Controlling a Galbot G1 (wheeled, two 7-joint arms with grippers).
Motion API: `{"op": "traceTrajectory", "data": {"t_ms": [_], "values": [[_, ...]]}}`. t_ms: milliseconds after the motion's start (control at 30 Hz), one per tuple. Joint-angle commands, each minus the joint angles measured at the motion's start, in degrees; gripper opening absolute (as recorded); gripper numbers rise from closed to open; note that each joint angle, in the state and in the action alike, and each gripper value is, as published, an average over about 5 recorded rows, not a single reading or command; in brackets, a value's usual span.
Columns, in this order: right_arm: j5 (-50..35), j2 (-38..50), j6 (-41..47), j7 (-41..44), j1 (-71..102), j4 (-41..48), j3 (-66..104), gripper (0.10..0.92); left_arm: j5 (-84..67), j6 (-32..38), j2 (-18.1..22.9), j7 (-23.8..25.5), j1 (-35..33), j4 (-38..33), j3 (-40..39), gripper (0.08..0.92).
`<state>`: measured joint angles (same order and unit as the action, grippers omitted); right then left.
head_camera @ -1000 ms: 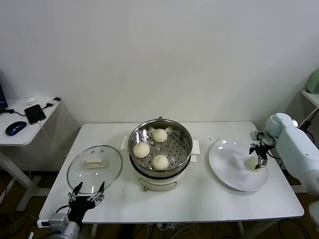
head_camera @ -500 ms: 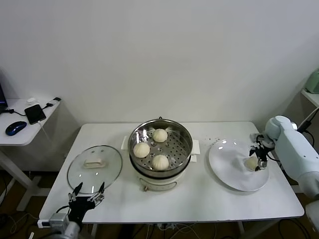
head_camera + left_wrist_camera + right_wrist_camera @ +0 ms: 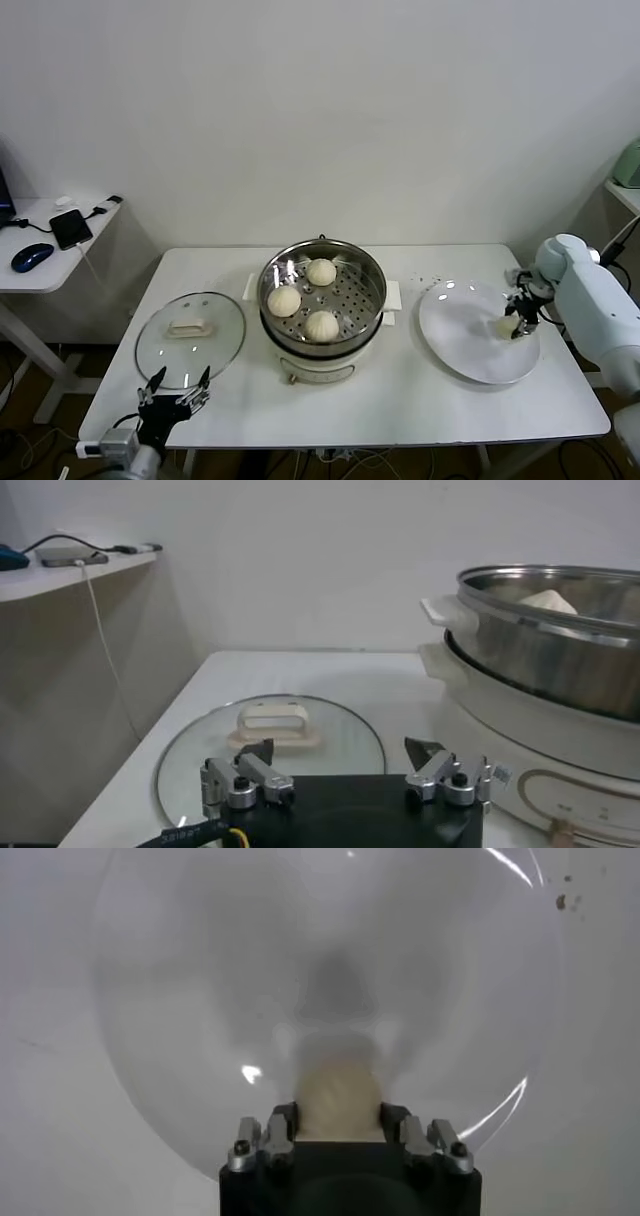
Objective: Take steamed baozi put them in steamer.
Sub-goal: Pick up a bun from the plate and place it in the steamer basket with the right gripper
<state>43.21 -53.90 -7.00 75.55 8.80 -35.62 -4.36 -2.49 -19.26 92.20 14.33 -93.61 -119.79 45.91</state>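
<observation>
Three steamed baozi (image 3: pixel 321 271) lie on the perforated tray of the steel steamer (image 3: pixel 355 295) at the table's middle. A fourth baozi (image 3: pixel 507 325) rests on the white plate (image 3: pixel 465 330) at the right, and my right gripper (image 3: pixel 515 322) is closing on it. In the right wrist view both fingers (image 3: pixel 283 1116) are at the sides of that baozi (image 3: pixel 338 1088), low over the plate (image 3: pixel 200 978). My left gripper (image 3: pixel 175 385) waits open at the table's front left edge, next to the glass lid (image 3: pixel 190 338). In its wrist view it (image 3: pixel 342 748) holds nothing.
The glass lid (image 3: pixel 270 742) lies flat left of the steamer (image 3: pixel 540 640). A side desk (image 3: pixel 55 250) with a phone and a mouse stands beyond the table's left end. The table's right edge runs just past the plate.
My right gripper has come down around the baozi on the plate and is closing on it. The left arm has not moved.
</observation>
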Motion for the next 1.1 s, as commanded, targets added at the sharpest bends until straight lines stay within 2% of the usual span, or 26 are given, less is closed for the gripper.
{"op": "traceTrajectory", "data": {"t_ms": [33, 333, 633, 867, 1100], "values": [[-5.4, 1.7, 2.1, 1.1, -1.3, -4.2, -3.5, 0.541, 0.8, 0.3, 0.4, -0.2, 0.1, 0.3, -0.1, 0.823], [-27.9, 6.0, 10.8, 3.4, -16.9, -15.2, -23.9, 0.526, 3.6, 1.0, 0.7, -1.1, 0.9, 0.6, -0.7, 0.823], [-50.6, 2.4, 26.7, 2.6, -35.0, -28.6, -46.4, 0.526, 5.6, 2.3, 0.3, -2.1, 0.7, 0.7, 0.3, 0.823], [-59.9, -4.9, 35.7, -0.6, -40.1, -31.3, -53.9, 0.526, 5.4, 2.0, 0.3, -1.9, 1.8, 0.7, 0.5, 0.823], [-61.6, -9.3, 39.2, -2.0, -40.4, -32.0, -58.0, 0.526, 5.2, 2.1, 0.5, -1.9, 2.0, 0.1, 0.0, 0.823]]}}
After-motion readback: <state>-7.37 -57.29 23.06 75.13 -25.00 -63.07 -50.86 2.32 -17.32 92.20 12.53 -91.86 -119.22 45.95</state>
